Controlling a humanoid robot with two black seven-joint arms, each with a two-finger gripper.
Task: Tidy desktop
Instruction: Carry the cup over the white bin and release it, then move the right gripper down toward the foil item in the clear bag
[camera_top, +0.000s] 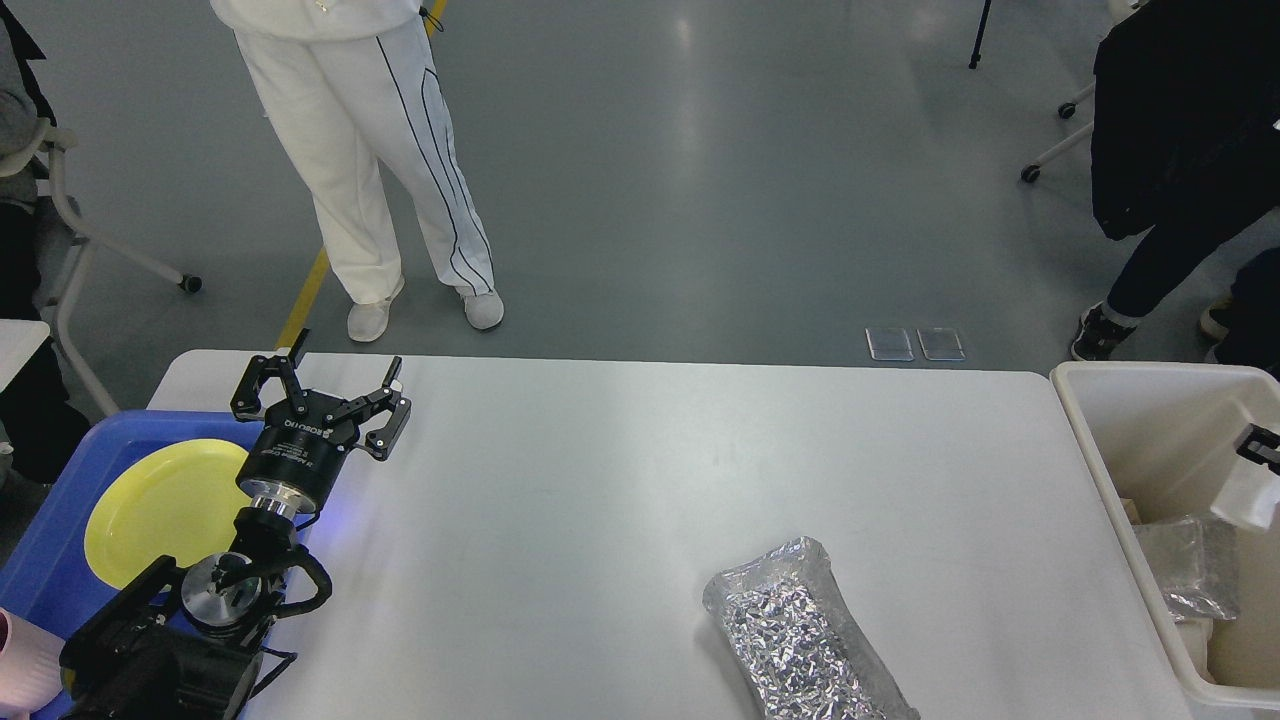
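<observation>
The white desktop (600, 480) bears a crinkled silver foil bag (800, 635) at the front right. My left gripper (338, 372) is open and empty, held above the desktop's left end beside the blue tray (50, 540). Only a small black tip of my right gripper (1260, 445) shows at the right edge, over the beige tub (1090, 440). A white cup (1245, 492) sits right under that tip inside the tub. I cannot tell whether the gripper still holds it.
A yellow plate (165, 510) lies in the blue tray. A silver pouch (1190, 565) lies in the tub. A person in white trousers (380, 160) stands beyond the table's far edge. Another person (1170, 150) stands at the far right.
</observation>
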